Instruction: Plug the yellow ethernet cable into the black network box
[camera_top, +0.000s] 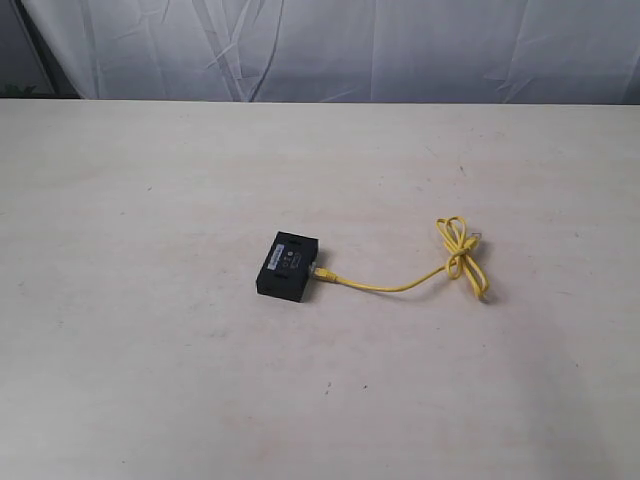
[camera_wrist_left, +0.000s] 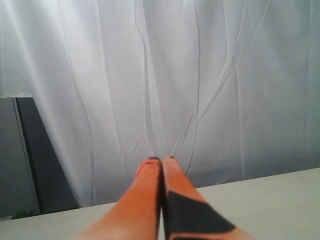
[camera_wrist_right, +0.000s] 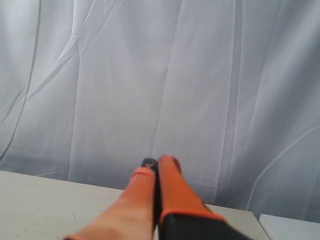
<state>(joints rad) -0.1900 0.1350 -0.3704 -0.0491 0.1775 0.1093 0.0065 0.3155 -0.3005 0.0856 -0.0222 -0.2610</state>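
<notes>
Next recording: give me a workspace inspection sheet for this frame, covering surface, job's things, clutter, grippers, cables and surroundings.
Surface: pale table, bare apart from the job's things.
Job's things: black network box lies flat near the middle. The yellow ethernet cable has one end against the box's right side; whether it is seated cannot be told. Its other end is tied in a loose knot further right.
Clutter: nothing seen.
Grippers: left gripper and right gripper are both shut and empty, pointing at the curtain; neither shows in the exterior view.
Cables: only the yellow one.
Surroundings: white curtain behind the table.
</notes>
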